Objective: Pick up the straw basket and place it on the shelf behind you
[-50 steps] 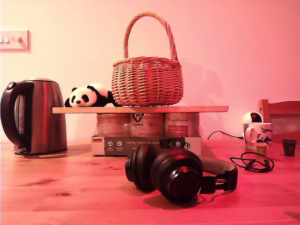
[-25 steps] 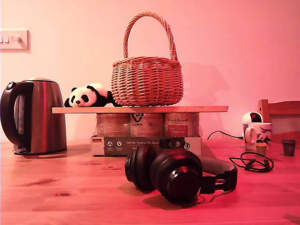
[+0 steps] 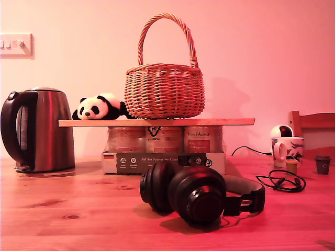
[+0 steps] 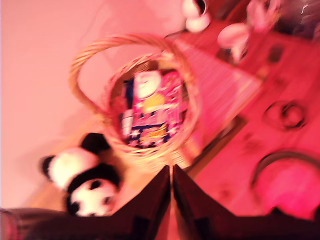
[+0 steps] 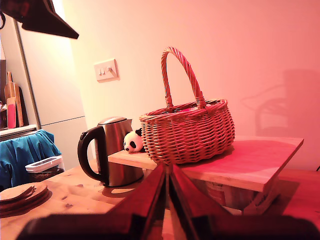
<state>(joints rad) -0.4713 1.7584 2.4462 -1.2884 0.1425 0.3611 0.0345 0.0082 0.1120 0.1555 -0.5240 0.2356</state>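
The straw basket, round tan wicker with a tall arched handle, stands upright on a thin light-wood board resting on a pack of cans. Neither arm shows in the exterior view. In the first wrist view I look down into the basket, which holds a colourful packet; my first gripper is shut and empty, apart from the basket. In the second wrist view the basket stands on the board seen from the side. My second gripper is shut and empty, short of the board.
A toy panda lies on the board beside the basket. A steel kettle stands at the exterior view's left. Black headphones lie in front of the can pack. A mug and a coiled cable sit at the exterior view's right.
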